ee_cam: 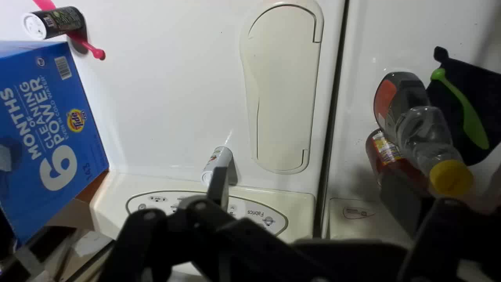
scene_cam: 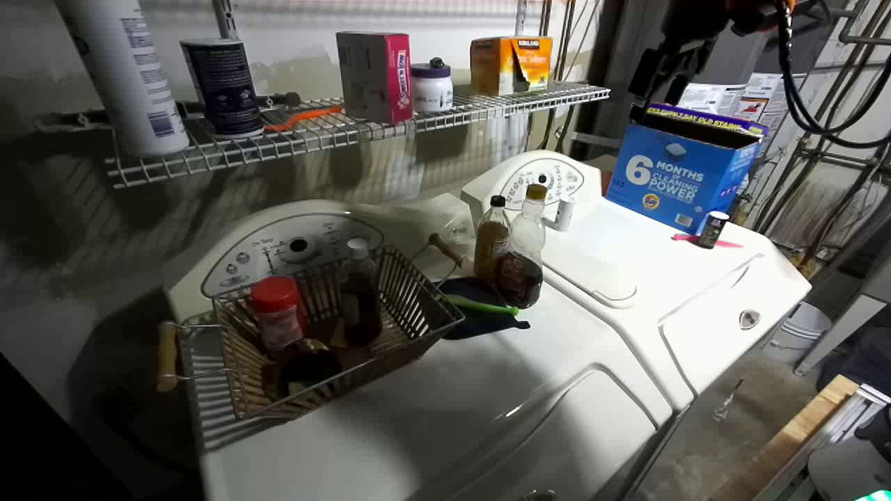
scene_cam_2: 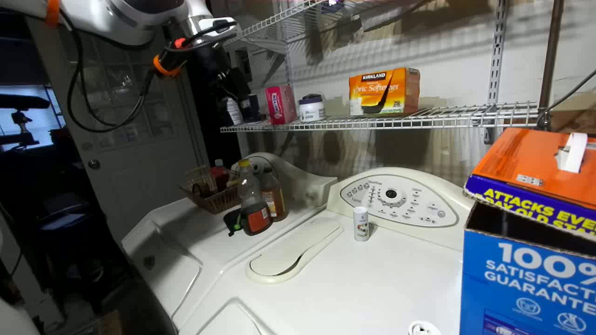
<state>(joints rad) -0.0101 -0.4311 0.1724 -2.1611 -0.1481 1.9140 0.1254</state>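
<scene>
My gripper (ee_cam: 311, 194) is open and empty, its fingers wide apart, in the air above the two white machines. In both exterior views it is high up (scene_cam: 653, 90) (scene_cam_2: 236, 86). In the wrist view, one finger overlaps a small white shaker (ee_cam: 218, 158) standing by the control panel (scene_cam_2: 400, 197). The other finger overlaps an amber bottle (ee_cam: 376, 150), beside a clear yellow-capped bottle (ee_cam: 424, 129) with dark liquid. Both bottles stand by a dark cloth (ee_cam: 485, 86) with a green spoon-like tool (ee_cam: 465, 113). I touch none of these.
A wire basket (scene_cam: 418, 348) holds a red-lidded jar (scene_cam: 276, 306) and a dark bottle (scene_cam: 360, 299). A big blue box (scene_cam: 679, 181) stands open near a black shaker (scene_cam: 712, 231) and a pink tool (ee_cam: 88, 47). A wire shelf (scene_cam_2: 447, 118) bears boxes and tubs.
</scene>
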